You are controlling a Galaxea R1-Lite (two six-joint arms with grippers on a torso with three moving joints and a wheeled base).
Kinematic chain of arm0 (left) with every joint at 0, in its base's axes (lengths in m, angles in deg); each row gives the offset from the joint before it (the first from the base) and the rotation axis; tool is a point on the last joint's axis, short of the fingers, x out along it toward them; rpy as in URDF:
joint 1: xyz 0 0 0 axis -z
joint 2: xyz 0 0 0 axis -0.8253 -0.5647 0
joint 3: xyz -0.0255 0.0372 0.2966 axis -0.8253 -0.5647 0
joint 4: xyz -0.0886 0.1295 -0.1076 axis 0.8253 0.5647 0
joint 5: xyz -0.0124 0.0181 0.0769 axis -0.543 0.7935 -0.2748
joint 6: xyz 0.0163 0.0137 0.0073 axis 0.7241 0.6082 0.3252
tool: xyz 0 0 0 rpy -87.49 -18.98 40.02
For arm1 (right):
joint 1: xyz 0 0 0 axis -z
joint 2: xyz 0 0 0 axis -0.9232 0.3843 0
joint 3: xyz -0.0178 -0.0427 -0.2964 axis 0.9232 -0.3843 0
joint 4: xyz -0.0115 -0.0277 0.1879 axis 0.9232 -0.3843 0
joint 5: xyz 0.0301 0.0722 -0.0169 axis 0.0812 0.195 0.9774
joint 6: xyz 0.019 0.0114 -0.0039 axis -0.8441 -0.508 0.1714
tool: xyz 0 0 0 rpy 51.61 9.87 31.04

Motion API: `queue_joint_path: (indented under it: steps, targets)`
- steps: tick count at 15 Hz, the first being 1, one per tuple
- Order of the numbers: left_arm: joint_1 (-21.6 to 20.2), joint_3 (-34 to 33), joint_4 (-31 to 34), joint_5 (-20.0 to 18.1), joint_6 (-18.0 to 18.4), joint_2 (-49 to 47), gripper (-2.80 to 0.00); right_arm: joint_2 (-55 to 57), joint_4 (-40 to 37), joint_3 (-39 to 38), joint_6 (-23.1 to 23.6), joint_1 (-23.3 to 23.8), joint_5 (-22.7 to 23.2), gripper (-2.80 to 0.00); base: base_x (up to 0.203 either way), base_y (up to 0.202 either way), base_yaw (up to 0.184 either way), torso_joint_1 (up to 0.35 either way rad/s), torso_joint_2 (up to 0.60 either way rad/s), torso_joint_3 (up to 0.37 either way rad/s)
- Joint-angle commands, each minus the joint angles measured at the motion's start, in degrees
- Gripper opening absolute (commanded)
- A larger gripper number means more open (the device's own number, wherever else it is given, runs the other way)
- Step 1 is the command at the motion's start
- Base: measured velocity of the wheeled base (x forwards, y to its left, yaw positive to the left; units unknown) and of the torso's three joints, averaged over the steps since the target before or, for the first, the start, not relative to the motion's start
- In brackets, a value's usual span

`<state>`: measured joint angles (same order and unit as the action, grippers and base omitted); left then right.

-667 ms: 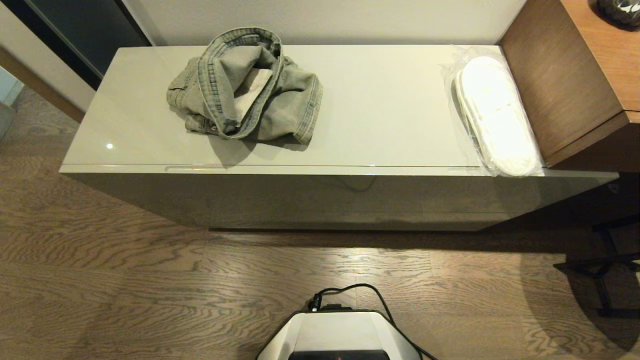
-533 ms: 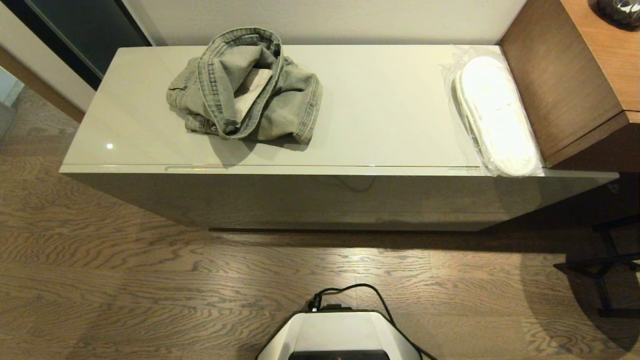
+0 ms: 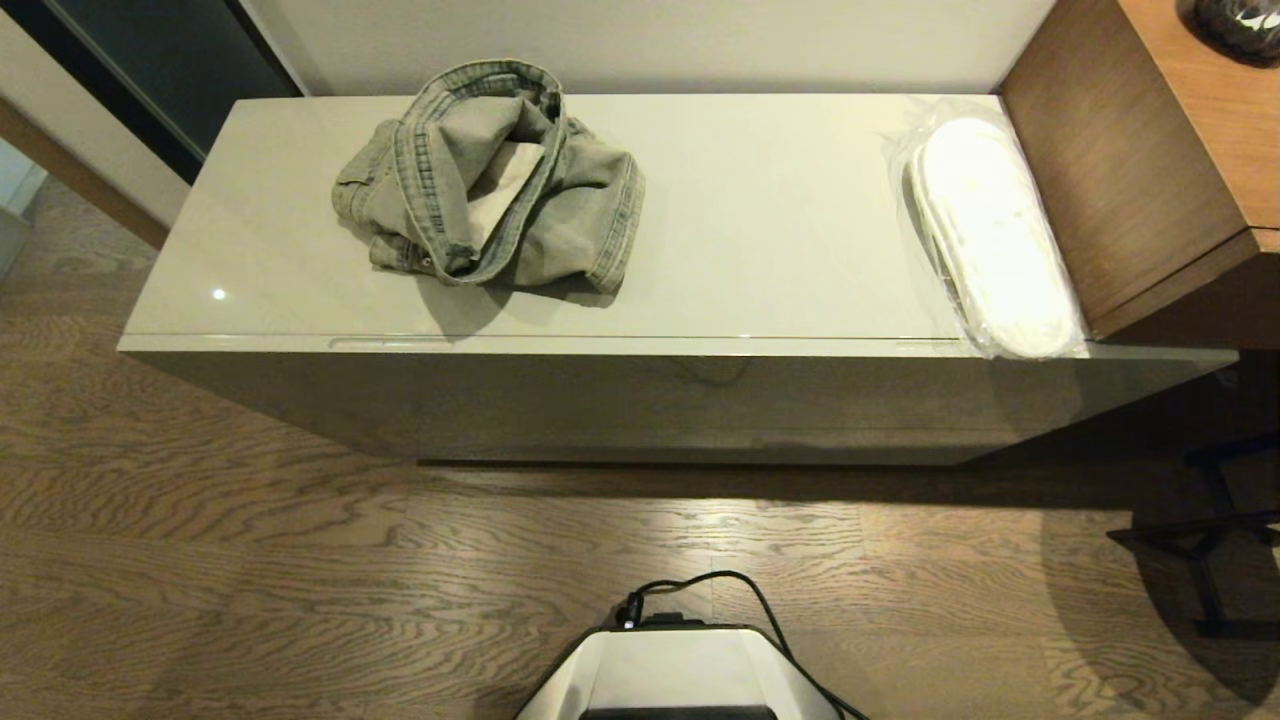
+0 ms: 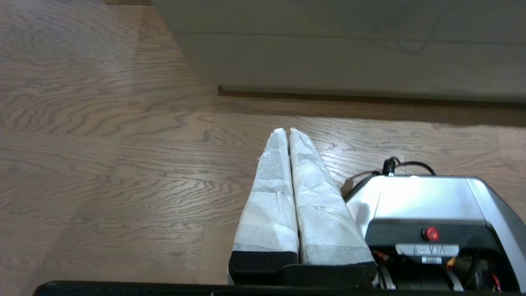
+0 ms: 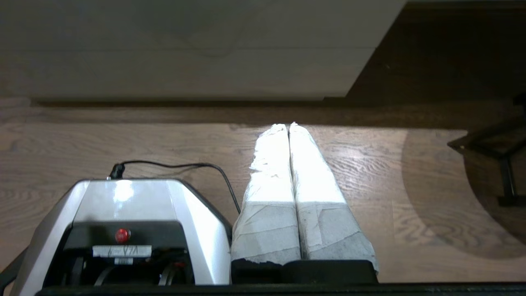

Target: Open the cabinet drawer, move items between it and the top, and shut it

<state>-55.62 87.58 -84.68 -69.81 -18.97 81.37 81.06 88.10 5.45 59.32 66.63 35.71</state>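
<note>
1. Wood-grain floor (image 3: 250, 560): fills the lower half of the head view and lies under both parked arms.
2. Cabinet: a long, low unit against the wall. The top (image 3: 760, 220) is a glossy pale beige slab that shows a small light reflection near its left front corner.
3. Cabinet drawer (image 3: 640, 395): flat handleless front as wide as the cabinet, flush under the top (closed). No writing is visible on it.
4. Brown wood-grain desk (image 3: 1130, 170): butts against the right end of the cabinet and stands higher than the top.
5. Robot base (image 3: 680, 675): white housing at the bottom edge of the head view, with a black cable looping from its front. In the wrist views a red button sits above a small white label on it; the label's writing cannot be read.
6. Denim garment (image 3: 490, 180): grey-green, crumpled in a heap on the left half of the top, towards the rear edge.
7. Slippers (image 3: 990, 235): flat white pair in clear plastic wrap, lying at the right end of the top, just beside the desk. No print is legible on the wrap.
8. Left gripper (image 4: 285, 130): parked low over the floor, beside the base; its white-wrapped fingers are pressed together and hold nothing.
9. Right gripper (image 5: 289, 124): parked likewise on the other side of the base, its fingers together and empty.
</note>
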Motion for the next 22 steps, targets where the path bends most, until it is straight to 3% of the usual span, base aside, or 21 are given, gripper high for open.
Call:
queue_joint_path:
  steps: [1, 4, 12, 22]
  targets:
    - [0.0, -0.1, 0.0, 0.0, 0.0, 0.0, -2.8, -1.2, 0.0, 0.0, 0.1, 0.0, 0.0, -2.8, 0.0, 0.0, 0.0, 0.246, 0.09, 0.331]
    - [0.0, -0.1, 0.0, 0.0, 0.0, 0.0, -2.8, -1.2, 0.0, 0.0, 0.1, 0.0, 0.0, -2.8, 0.0, 0.0, 0.0, 0.162, 0.08, 0.397]
    - [0.0, -0.1, 0.0, 0.0, 0.0, 0.0, -2.8, -1.2, 0.0, 0.0, 0.1, 0.0, -0.1, -2.8, 0.0, 0.0, 0.0, 0.435, 0.02, 0.388]
    - [0.0, -0.1, 0.0, 0.0, 0.0, 0.0, -2.8, -1.2, 0.3, -0.1, 0.6, 0.0, -0.5, -2.8, 0.0, 0.0, 0.0, 0.053, 0.0, 0.049]
